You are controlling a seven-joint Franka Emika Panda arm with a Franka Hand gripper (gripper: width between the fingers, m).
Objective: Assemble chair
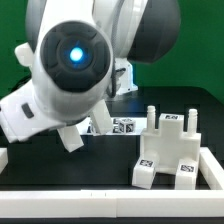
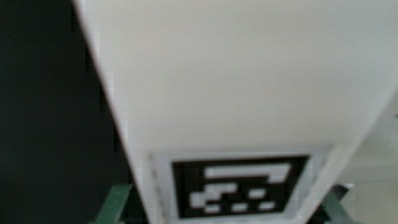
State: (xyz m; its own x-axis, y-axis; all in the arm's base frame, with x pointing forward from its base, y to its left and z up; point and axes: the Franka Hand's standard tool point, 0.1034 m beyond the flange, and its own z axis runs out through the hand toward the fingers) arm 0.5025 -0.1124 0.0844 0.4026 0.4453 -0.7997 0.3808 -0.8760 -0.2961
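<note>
My gripper (image 1: 68, 135) is mostly buried under the arm's own bulk in the exterior view, but the jaws are most likely closed on something. The wrist view shows a white slab (image 2: 231, 80) right up against the lens. It fills nearly the whole picture, with a tag (image 2: 226, 190) near one end and black table beside it. A part this close is, I judge, most likely in the grip. Farther out, toward the exterior view's right, the part-built chair (image 1: 168, 150) sits on the black table (image 1: 100, 175). It is a blocky white body with tags on the tops of its blocks and pegs (image 1: 150, 115) pointing up, and it lies well apart from the gripper and close to the rail (image 1: 215, 170). I take the step in hand to be fetching the slab for that body. The next move calls for opening the jaws and letting go of the slab. It must be squared to the pegs before any press down, since a tilted slab would likely jam or shove the body against the rail.
</note>
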